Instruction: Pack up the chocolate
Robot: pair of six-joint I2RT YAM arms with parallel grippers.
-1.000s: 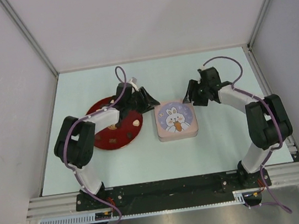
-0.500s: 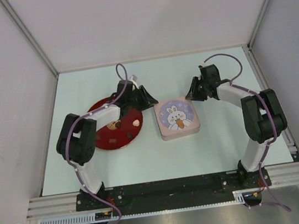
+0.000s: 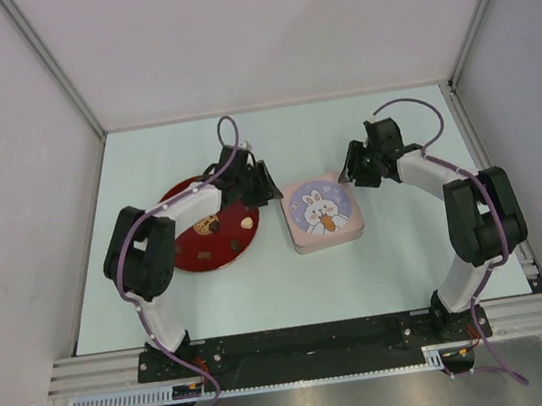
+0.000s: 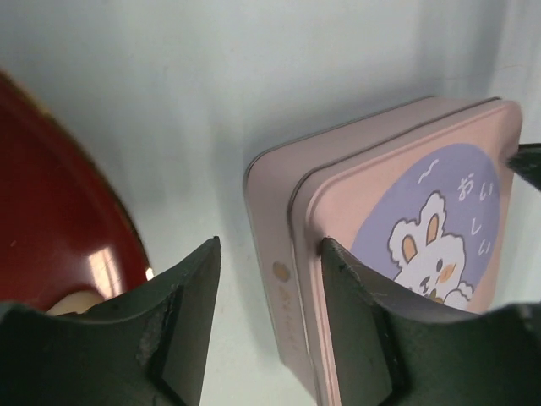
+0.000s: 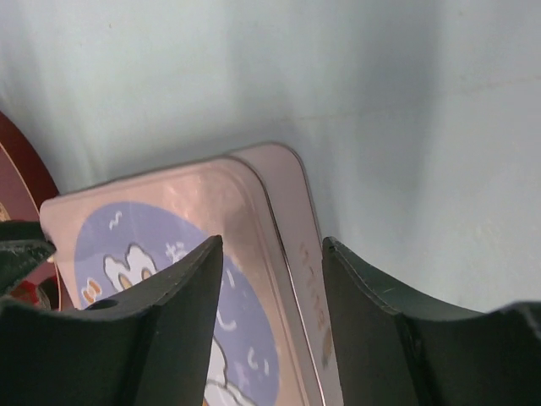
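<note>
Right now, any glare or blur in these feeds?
Left wrist: small glare spot on the red plate, fingers soft and dark, tin readable. Right wrist: broad sheen across the tin lid, near fingers blurred. Top external: even light, faint shadows, sharp.

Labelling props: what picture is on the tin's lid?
Pink lid, white rabbit with carrot on purple circle; clearest from the top camera.

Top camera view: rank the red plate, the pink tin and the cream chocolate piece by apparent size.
1. red plate, largest even though partly hidden
2. pink tin
3. cream chocolate piece, by far the smallest
</note>
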